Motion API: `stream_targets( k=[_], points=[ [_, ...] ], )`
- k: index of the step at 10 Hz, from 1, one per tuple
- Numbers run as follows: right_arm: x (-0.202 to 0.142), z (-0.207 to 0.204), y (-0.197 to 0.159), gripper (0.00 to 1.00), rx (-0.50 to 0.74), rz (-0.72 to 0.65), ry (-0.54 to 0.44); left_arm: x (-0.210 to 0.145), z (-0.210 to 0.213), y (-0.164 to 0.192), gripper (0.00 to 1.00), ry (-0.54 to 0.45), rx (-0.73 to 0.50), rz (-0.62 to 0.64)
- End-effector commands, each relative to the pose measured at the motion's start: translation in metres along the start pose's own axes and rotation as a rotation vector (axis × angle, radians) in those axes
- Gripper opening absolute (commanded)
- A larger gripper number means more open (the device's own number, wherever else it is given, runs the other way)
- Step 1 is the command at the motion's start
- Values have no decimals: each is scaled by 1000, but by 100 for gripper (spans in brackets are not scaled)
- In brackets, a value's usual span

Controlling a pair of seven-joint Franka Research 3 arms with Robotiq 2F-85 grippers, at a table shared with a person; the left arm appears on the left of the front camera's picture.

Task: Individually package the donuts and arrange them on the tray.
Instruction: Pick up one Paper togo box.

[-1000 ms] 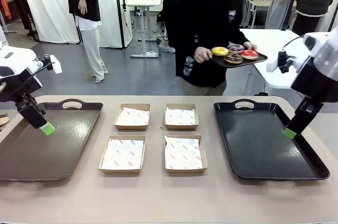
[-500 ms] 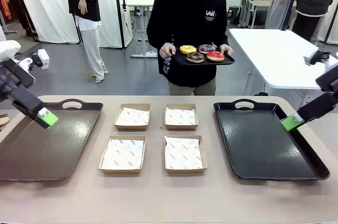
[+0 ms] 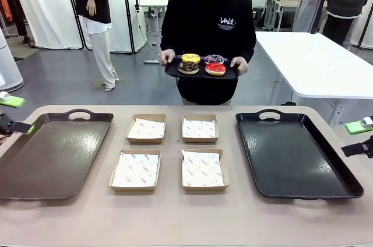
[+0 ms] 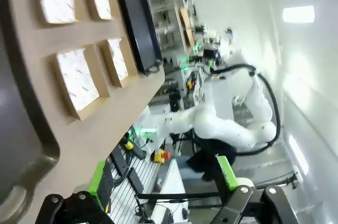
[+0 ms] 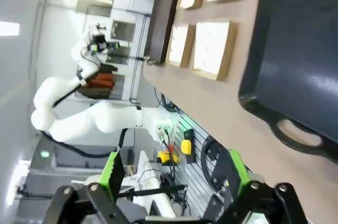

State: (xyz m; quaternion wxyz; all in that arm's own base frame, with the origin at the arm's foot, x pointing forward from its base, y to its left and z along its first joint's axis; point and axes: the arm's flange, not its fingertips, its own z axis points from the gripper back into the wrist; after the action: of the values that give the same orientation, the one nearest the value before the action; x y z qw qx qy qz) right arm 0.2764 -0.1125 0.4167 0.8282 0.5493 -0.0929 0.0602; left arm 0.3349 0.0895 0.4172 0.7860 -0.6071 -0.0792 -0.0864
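A person stands behind the table's far edge, both hands holding a small black serving tray (image 3: 172, 72). On it lie the donuts: yellow (image 3: 190, 58), purple (image 3: 214, 59), chocolate (image 3: 188, 67) and red (image 3: 215, 69). My left gripper (image 3: 14, 114) hangs open at the table's far left edge, beside the brown tray (image 3: 52, 159). At the far right edge my right gripper (image 3: 357, 138) is open too, just outside the black tray (image 3: 291, 159). Both wrist views show empty jaws: left gripper (image 4: 161, 176), right gripper (image 5: 174, 170).
Four cardboard boxes with paper liners sit in two rows mid-table, e.g. near left (image 3: 135, 170) and far right (image 3: 200, 129). The wrist views look sideways along the table past the boxes (image 4: 76, 81) and the black tray (image 5: 296, 49). Other people and tables stand farther back.
Both arms have pulled back outward, off the trays to the table's side edges. The person has walked left with the donut tray to stand centred behind the table.
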Motion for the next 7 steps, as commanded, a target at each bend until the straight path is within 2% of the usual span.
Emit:
stream_targets(
  k=[1,3,7],
  points=[
    [-2,25,-4,100,18,-3,-43,-15,24,9,100,-50,-25,11],
    [-13,57,-13,100,42,-38,-123,-28,62,29,100,-94,-40,34],
    [-27,84,0,100,75,2,-142,-37,90,37,100,-129,42,70]
  ],
)
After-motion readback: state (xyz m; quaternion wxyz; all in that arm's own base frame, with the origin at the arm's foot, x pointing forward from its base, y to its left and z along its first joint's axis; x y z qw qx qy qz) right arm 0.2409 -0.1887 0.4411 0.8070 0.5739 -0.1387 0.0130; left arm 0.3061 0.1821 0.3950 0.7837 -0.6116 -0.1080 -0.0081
